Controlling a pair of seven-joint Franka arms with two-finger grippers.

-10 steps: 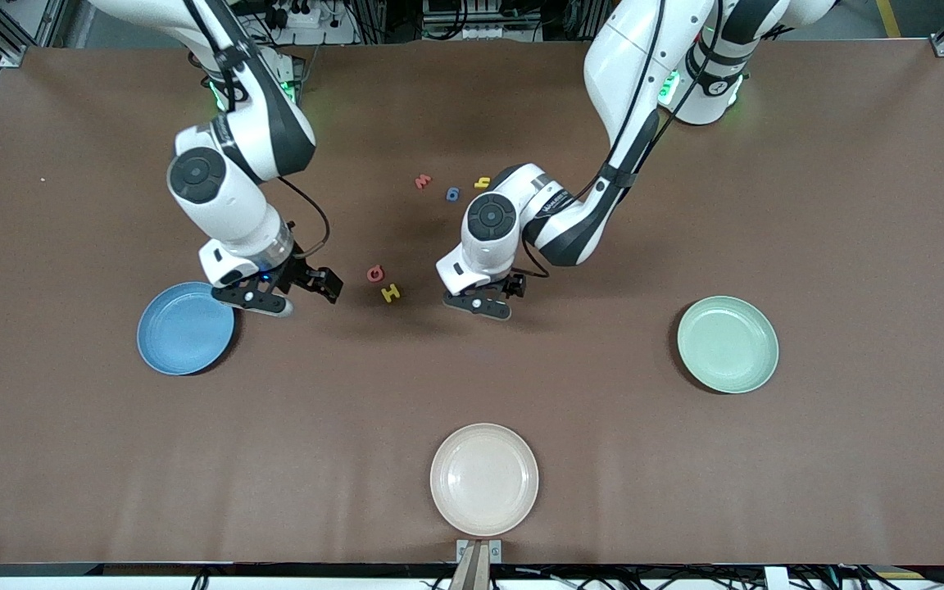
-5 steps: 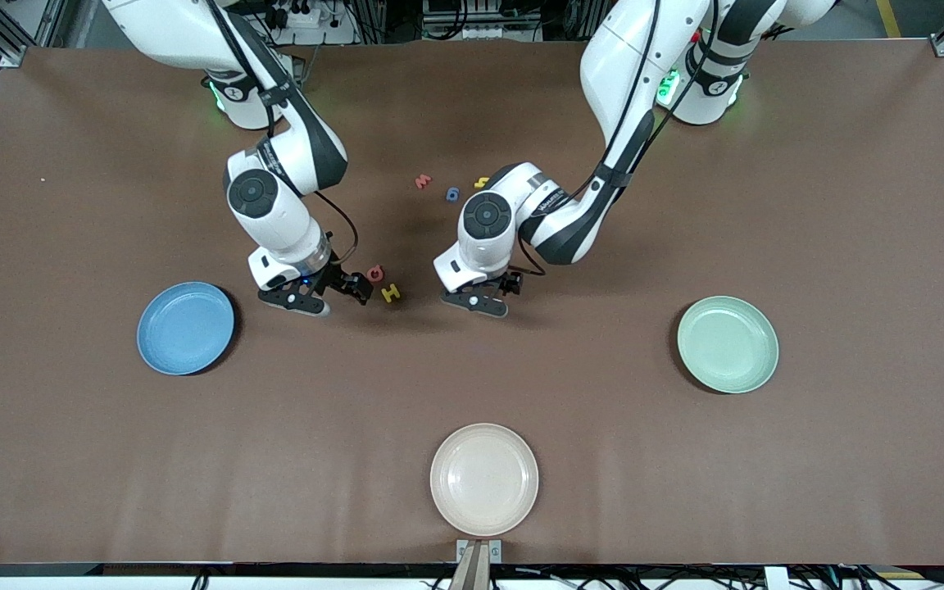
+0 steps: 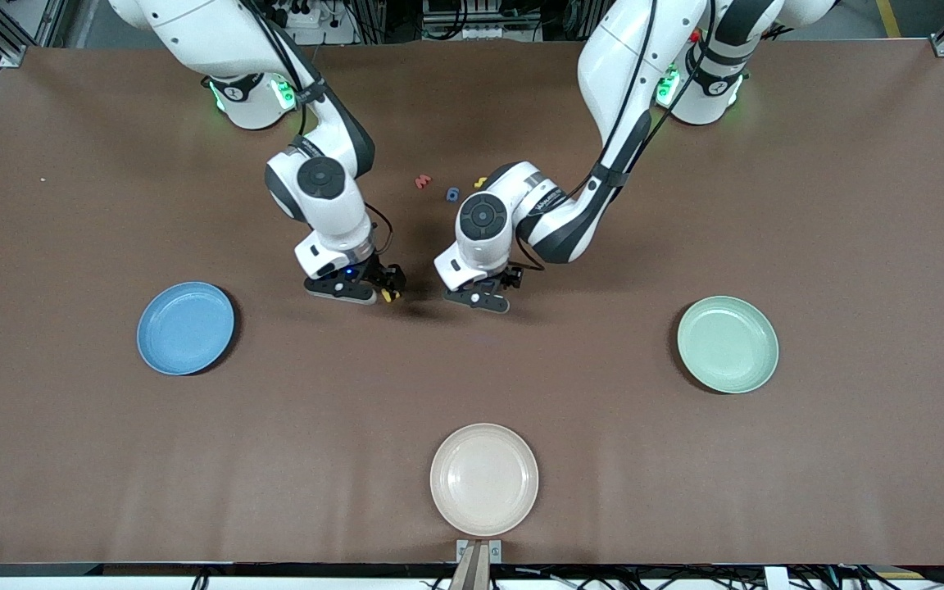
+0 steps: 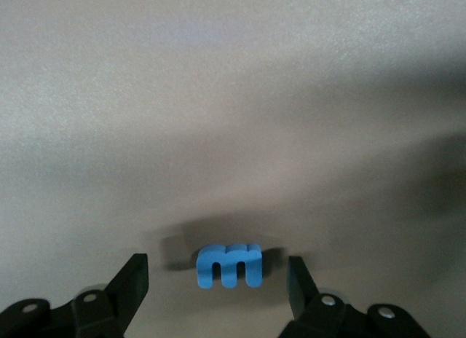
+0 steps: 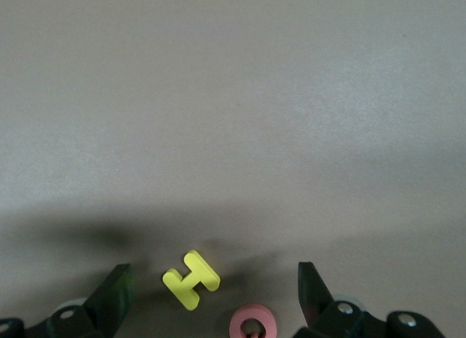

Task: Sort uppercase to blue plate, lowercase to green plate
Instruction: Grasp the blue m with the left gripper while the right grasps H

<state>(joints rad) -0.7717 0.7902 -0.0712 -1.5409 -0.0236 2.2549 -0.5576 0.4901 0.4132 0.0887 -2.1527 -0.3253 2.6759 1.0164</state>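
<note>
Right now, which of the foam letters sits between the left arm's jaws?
The blue m. It lies on the table between the left gripper's open jaws. The yellow H and red Q are under the right gripper instead.

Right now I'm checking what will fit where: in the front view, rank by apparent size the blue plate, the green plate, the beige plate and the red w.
1. beige plate, slightly largest, but nearest the camera.
2. blue plate and green plate, alike.
3. red w, far smaller.
</note>
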